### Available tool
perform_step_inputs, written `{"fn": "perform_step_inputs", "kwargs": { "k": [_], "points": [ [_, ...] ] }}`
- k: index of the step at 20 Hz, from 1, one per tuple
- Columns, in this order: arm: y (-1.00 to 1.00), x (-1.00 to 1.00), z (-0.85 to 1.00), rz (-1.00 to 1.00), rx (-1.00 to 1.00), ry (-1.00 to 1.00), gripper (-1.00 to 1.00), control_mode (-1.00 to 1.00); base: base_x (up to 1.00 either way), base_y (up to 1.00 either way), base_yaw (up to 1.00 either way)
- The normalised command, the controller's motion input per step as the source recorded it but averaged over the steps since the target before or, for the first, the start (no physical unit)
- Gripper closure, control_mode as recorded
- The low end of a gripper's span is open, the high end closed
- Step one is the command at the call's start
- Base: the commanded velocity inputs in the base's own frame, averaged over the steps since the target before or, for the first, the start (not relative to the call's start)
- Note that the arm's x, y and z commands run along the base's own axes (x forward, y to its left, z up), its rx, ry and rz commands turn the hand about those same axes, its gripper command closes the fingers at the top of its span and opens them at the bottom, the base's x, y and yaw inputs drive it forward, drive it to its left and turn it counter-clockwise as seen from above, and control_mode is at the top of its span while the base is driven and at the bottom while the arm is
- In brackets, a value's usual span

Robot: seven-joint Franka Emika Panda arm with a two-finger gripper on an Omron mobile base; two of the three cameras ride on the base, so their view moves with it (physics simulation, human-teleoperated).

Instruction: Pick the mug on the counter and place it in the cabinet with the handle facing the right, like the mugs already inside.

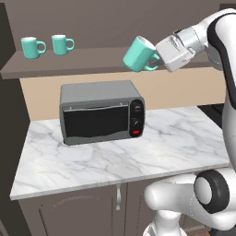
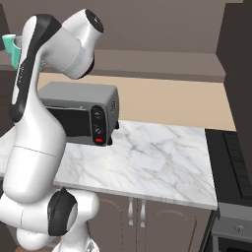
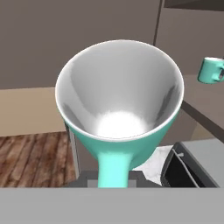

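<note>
Two teal mugs (image 1: 33, 47) already stand on the cabinet (image 1: 92, 60) shelf, far left. Left base view: gripper (image 1: 159, 57) clamps the mug (image 1: 138, 54) by its handle, tilted, above the toaster oven (image 1: 100, 110). Hand view: the mug's open mouth faces the camera. Transport step; next, level the mug, handle right, then lower it onto the shelf.

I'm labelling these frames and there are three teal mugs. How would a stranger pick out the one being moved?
Find the brown cabinet shelf above the toaster oven. Two teal mugs stand upright at its left end; the mug is right of them, tilted in mid-air, handle clamped in the gripper.
</note>
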Motion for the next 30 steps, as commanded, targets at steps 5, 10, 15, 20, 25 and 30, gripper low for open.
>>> {"fn": "perform_step_inputs", "kwargs": {
  "k": [5,10,15,20,25,30],
  "points": [
    [0.0,-0.03,-0.1,0.0,-0.09,-0.06,1.0,-1.0,0.0,0.0,0.0],
    [0.0,0.0,-0.18,0.0,-0.1,-0.04,1.0,-1.0,0.0,0.0,0.0],
    [0.0,0.0,-0.24,0.0,-0.03,-0.01,1.0,-1.0,0.0,0.0,0.0],
    [0.0,0.0,0.0,0.0,-0.01,-0.04,1.0,-1.0,0.0,0.0,0.0],
    [-0.03,0.02,0.0,0.0,0.0,-0.03,1.0,-1.0,0.0,0.0,0.0],
    [-0.16,0.28,0.0,0.0,0.0,0.0,1.0,-1.0,0.0,0.0,0.0]
  ]
}}
